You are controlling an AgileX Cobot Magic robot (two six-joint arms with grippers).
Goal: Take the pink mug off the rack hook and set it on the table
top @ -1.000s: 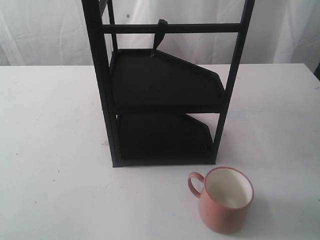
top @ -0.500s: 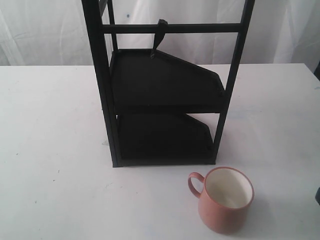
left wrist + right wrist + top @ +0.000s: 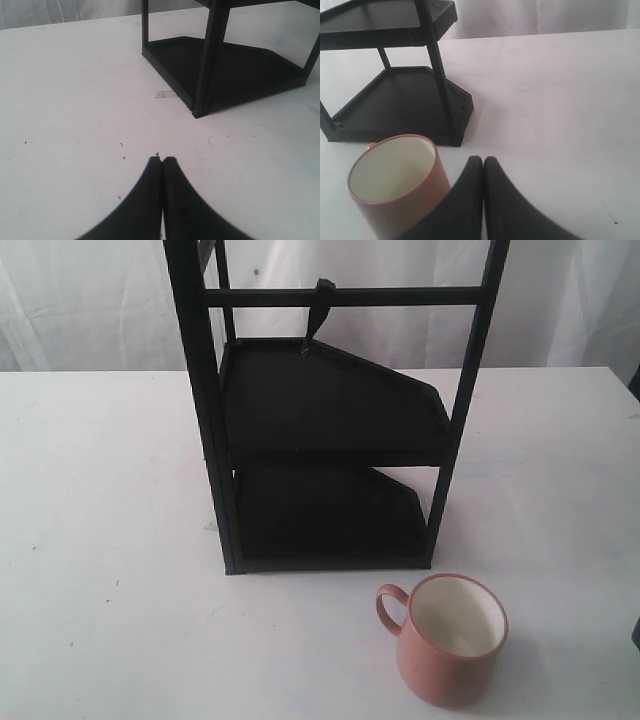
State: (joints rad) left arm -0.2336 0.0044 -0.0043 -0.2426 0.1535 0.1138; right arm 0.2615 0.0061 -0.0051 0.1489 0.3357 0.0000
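The pink mug (image 3: 450, 640) stands upright on the counter (image 3: 100, 490) at lower right, the rack hook (image 3: 320, 302) near the top is bare, and the left tool (image 3: 162, 160) and right tool (image 3: 483, 160) are pressed together, empty.

I read the pink mug (image 3: 447, 660) as matt ceramic outside, with a smooth cream glaze inside. At its 11 o'clock the frame (image 3: 200, 410) and its 2 trays (image 3: 330, 400) look like matt black metal. The table (image 3: 100, 540) is smooth white, faintly speckled.
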